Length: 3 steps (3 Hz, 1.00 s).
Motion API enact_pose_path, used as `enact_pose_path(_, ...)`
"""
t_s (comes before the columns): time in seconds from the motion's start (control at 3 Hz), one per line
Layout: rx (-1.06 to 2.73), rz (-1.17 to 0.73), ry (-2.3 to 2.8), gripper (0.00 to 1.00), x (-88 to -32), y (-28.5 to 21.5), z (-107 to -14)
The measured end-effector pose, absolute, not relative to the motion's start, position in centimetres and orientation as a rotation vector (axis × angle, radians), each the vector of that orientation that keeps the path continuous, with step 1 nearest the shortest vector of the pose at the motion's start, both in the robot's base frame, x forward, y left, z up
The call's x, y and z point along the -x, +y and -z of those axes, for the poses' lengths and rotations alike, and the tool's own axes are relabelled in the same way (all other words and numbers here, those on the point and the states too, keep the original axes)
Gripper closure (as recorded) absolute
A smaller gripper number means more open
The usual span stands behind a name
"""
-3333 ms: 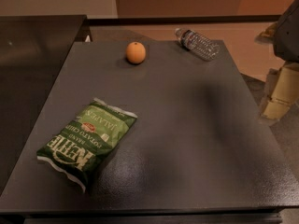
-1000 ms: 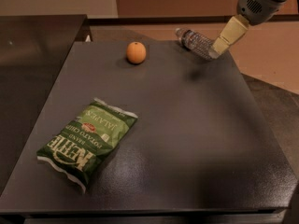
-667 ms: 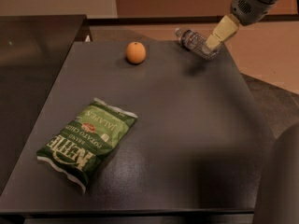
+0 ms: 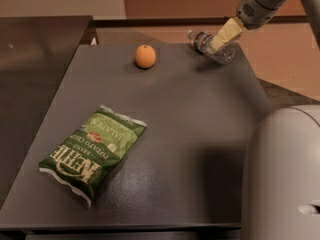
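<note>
The jaws are down at the far right corner of the worktop (image 4: 200, 124), right over a water bottle (image 4: 200, 40) lying on its side. They're open; can't tell if they're actually touching it. An orange (image 4: 145, 56) sits to the left, and a green chip bag (image 4: 92, 151) lies well apart, near the front left.

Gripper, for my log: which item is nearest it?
The clear plastic bottle, far right corner: the gripper overlaps it; orange fruit and green chip bag lie apart.
</note>
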<state>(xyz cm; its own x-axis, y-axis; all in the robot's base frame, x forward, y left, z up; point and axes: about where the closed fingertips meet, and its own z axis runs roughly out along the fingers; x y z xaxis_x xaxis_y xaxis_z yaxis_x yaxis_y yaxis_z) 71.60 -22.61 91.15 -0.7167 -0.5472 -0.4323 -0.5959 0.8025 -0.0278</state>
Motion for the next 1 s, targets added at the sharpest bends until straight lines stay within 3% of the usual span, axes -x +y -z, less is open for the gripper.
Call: enact_pose_path(1.0,0.956,-0.137,2.441,0.0,-76.1,-22.9,-88.3)
